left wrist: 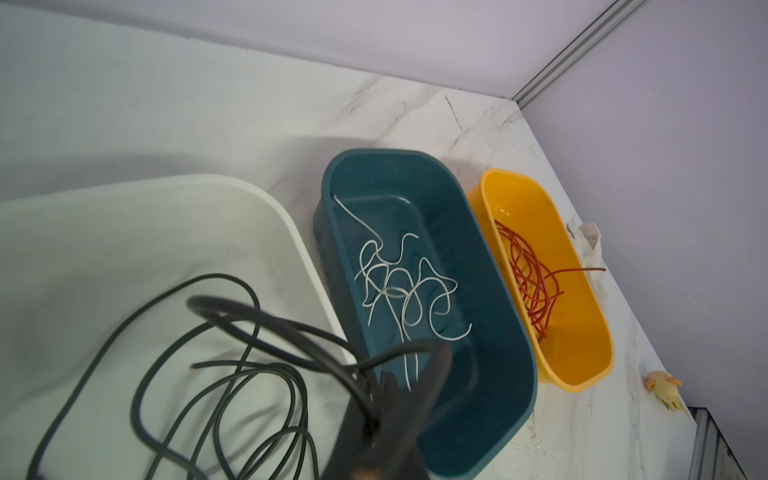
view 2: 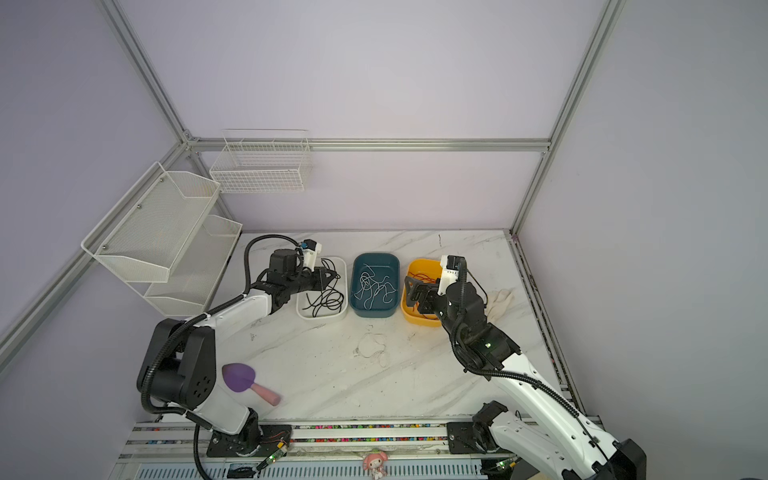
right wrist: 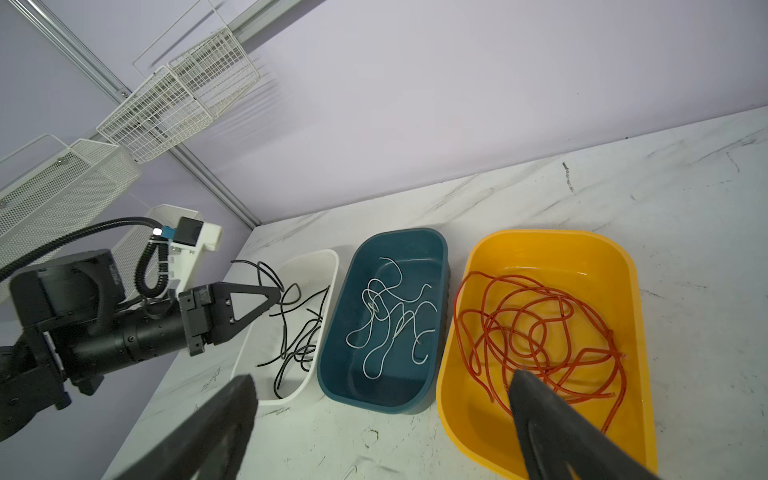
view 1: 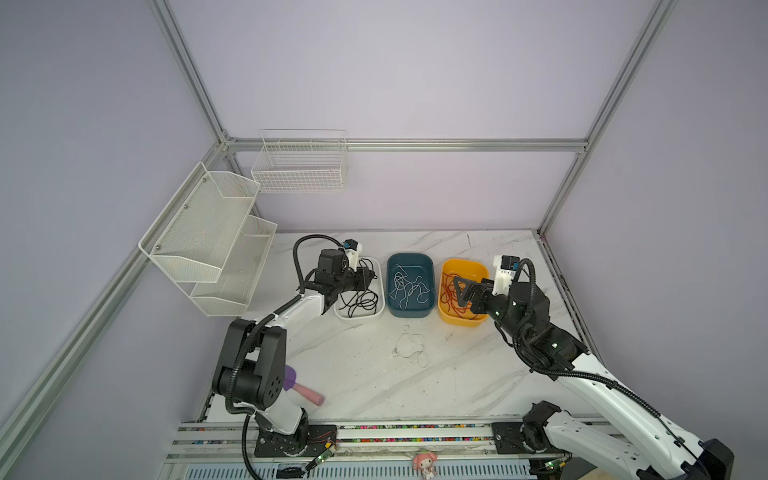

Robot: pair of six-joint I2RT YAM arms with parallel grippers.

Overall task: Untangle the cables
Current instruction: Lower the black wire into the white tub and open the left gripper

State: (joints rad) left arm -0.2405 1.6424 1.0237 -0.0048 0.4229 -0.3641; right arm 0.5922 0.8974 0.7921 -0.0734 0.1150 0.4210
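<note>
Marble-patterned counter (view 1: 374, 386), one row: white plastic tub (view 1: 359, 318) left, holding black cables (view 1: 361, 301); teal plastic tub (view 1: 411, 311) centre, holding white cables (view 1: 405, 286); yellow plastic tub (view 1: 461, 322) right, holding red-orange cables (view 1: 449, 293).

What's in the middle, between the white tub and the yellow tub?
The dark teal tub, holding loose white cables, sits between the white tub and the yellow tub in both top views.

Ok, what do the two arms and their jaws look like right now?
Both match: the left arm and right arm have white shells, black joints and a black corrugated hose alongside. The jaws are black triangular frames with cut-out centres. Each wrist carries a white camera bracket with a blue connector.
</note>
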